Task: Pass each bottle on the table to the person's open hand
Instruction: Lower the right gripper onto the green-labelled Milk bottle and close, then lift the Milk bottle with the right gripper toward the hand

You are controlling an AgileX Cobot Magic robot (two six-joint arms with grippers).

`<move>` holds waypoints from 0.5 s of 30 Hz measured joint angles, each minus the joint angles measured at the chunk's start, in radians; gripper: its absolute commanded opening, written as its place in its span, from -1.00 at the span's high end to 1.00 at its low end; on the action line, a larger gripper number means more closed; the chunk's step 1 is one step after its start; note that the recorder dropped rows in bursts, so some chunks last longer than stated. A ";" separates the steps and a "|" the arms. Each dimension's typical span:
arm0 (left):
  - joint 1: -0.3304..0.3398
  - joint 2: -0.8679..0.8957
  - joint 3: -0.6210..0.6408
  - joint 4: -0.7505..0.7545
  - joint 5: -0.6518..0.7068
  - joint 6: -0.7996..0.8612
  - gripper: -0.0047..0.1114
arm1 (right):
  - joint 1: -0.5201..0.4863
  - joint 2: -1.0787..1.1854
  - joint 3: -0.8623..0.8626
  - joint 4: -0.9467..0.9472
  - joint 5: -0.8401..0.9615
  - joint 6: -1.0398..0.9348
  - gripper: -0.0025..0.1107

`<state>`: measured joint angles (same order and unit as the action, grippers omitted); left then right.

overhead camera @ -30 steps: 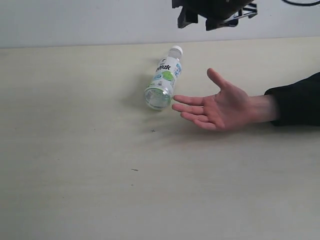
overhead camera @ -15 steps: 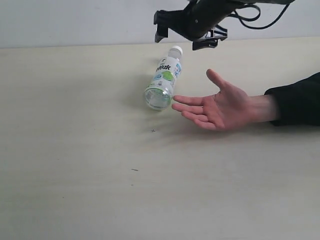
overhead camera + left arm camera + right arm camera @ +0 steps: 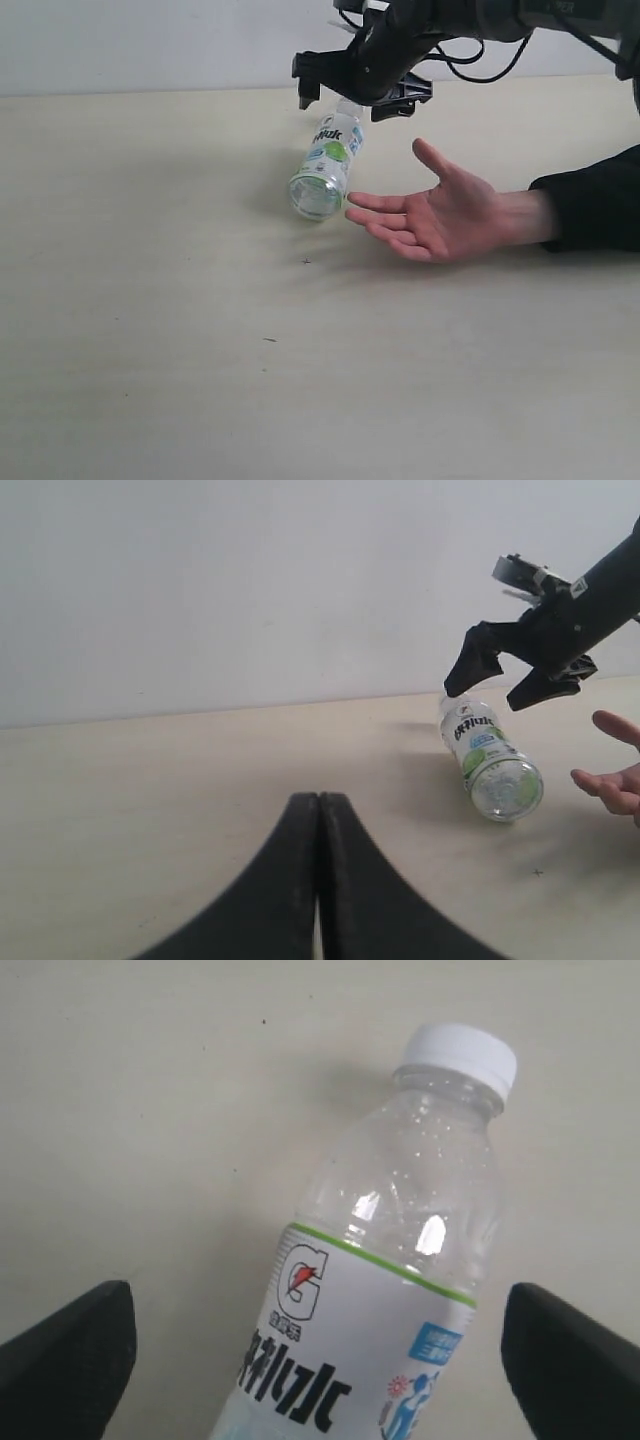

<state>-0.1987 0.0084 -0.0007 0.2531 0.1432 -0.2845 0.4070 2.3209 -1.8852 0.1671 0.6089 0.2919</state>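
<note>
Green-white bottle (image 3: pixel 328 160) on its side on the table (image 3: pixel 150 320), my right gripper (image 3: pixel 345 102) over its neck.
Nearest me, my left gripper (image 3: pixel 319 802) has its fingers pressed together on nothing. Further out, the person's hand (image 3: pixel 440 215) rests palm up and released, fingertips just beside the bottle's base. Beyond, my right gripper hangs spread wide at the cap end, gripping nothing.

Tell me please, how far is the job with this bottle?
Done: nothing visible; the one bottle in view lies on the table and the person's open hand is empty. In hand: the right gripper, open, hangs over the bottle's cap end, not gripping. Left: grasp, lift, deliver. The left gripper is shut, away from it.
</note>
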 measured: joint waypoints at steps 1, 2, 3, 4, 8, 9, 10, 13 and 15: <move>0.000 0.000 0.000 0.000 0.000 0.000 0.92 | 0.005 0.009 0.000 -0.011 0.003 0.010 -0.69; 0.000 0.000 0.000 0.000 0.000 0.000 0.92 | 0.010 0.019 0.000 -0.017 0.003 0.015 -0.69; 0.000 0.000 0.000 0.000 0.000 0.000 0.92 | 0.014 0.028 0.000 -0.025 0.005 0.019 -0.69; 0.000 0.000 0.000 0.000 0.000 0.000 0.92 | 0.015 0.037 -0.002 -0.025 0.008 0.021 -0.69; 0.000 0.000 0.000 0.000 0.003 0.000 0.92 | 0.023 0.054 -0.003 -0.032 0.005 0.042 -0.69; 0.000 0.000 0.000 0.000 0.003 0.000 0.92 | 0.025 0.054 -0.003 -0.035 0.004 0.044 -0.69; 0.000 0.000 0.000 0.000 0.003 0.000 0.92 | 0.025 0.054 -0.003 -0.037 0.004 0.044 -0.69; 0.000 0.000 0.000 0.000 0.005 0.000 0.92 | 0.027 0.054 -0.011 -0.044 -0.010 0.055 -0.69; 0.000 0.000 0.000 0.000 0.005 0.000 0.92 | 0.027 0.061 -0.011 -0.046 -0.015 0.059 -0.69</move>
<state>-0.1987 0.0084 -0.0007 0.2531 0.1482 -0.2845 0.4340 2.3818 -1.8964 0.1209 0.5936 0.3514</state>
